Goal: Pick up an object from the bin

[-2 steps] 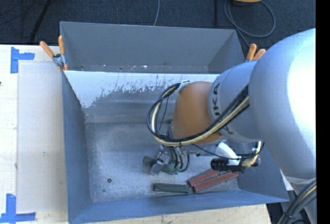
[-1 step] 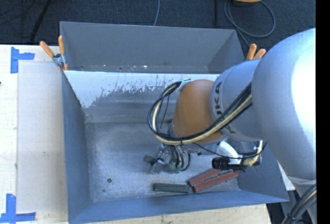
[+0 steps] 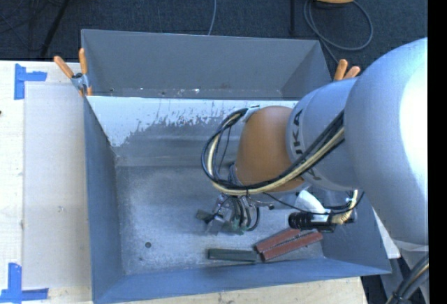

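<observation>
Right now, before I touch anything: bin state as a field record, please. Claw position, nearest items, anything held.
bin: grey metal, few loose items
claw: low over the floor, front-centre, below the orange wrist cover
at claw: small dark thing, kind unclear
held: cannot tell
grey bar: flat on the floor, just in front of the claw
red-brown bar: flat, right of the grey bar, ends nearly meeting
black cylinder: right of the claw, near the arm's cables

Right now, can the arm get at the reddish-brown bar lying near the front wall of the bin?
Probably yes. The reddish-brown bar lies flat with nothing on top, close beside the arm. A dark grey bar sits at its left end and a black pen-like thing just behind.
</observation>
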`<state>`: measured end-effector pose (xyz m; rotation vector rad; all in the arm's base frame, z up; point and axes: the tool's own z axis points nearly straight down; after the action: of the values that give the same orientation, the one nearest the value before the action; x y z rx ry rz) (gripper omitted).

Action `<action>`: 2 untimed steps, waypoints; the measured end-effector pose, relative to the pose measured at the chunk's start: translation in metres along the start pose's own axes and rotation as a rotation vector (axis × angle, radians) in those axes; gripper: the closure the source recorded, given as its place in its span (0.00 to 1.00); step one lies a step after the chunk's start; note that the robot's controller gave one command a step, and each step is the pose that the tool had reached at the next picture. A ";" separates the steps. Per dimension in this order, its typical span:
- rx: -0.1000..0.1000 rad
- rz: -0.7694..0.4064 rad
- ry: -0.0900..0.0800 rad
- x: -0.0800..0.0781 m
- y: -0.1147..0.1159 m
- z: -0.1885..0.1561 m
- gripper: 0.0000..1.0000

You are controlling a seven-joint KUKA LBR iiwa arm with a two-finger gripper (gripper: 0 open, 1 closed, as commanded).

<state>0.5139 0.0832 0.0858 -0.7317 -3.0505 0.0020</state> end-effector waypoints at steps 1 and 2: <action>0.004 -0.001 0.005 0.002 -0.001 -0.019 1.00; 0.001 -0.002 0.000 0.001 0.000 -0.039 1.00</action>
<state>0.5134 0.0832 0.1247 -0.7293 -3.0508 0.0029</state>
